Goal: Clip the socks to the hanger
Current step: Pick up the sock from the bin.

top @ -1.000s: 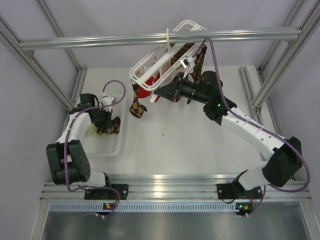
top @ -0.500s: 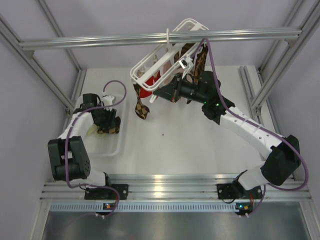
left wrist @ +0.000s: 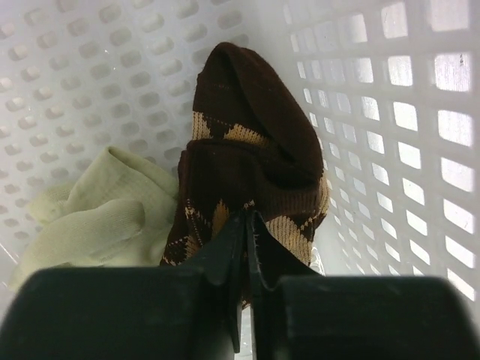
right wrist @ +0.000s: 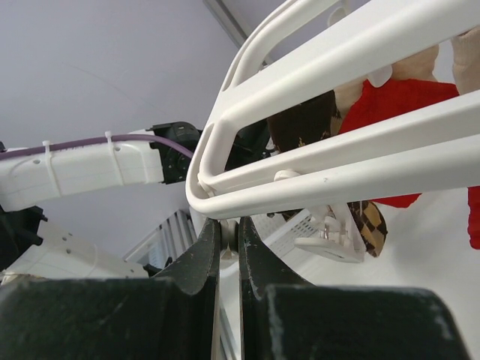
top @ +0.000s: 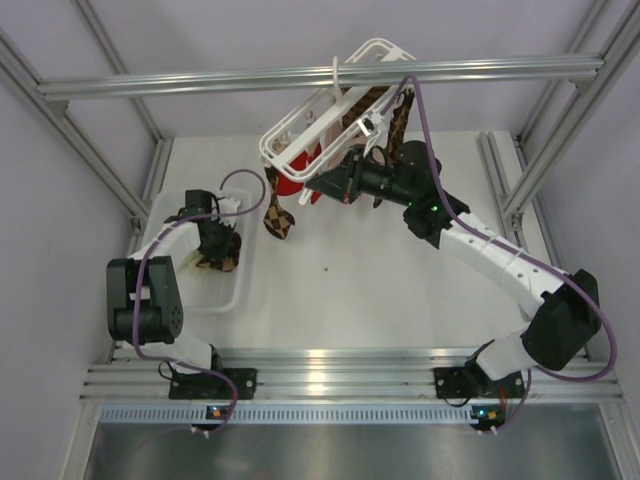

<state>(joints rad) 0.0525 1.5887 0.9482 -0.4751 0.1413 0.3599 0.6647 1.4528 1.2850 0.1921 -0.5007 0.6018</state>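
A brown and tan checked sock (left wrist: 247,142) lies bunched in the white basket (left wrist: 390,112). My left gripper (left wrist: 246,219) is shut on its near edge; from above it sits low in the basket (top: 215,245). The white hanger (top: 300,130) hangs tilted from the overhead bar. Another checked sock (top: 277,215) dangles from it, and one more (top: 385,110) hangs at its far side. My right gripper (right wrist: 229,229) is shut on a small white clip part just under the hanger frame (right wrist: 337,52).
A pale sock (left wrist: 97,214) lies beside the checked one in the basket. A red sock (top: 290,180) hangs from the hanger. A free clip (right wrist: 330,236) dangles right of my right fingers. An aluminium bar (top: 200,80) crosses overhead.
My left gripper opened, moved a little right and lower in the basket, then closed on the checked sock. The right arm holds still at the hanger.
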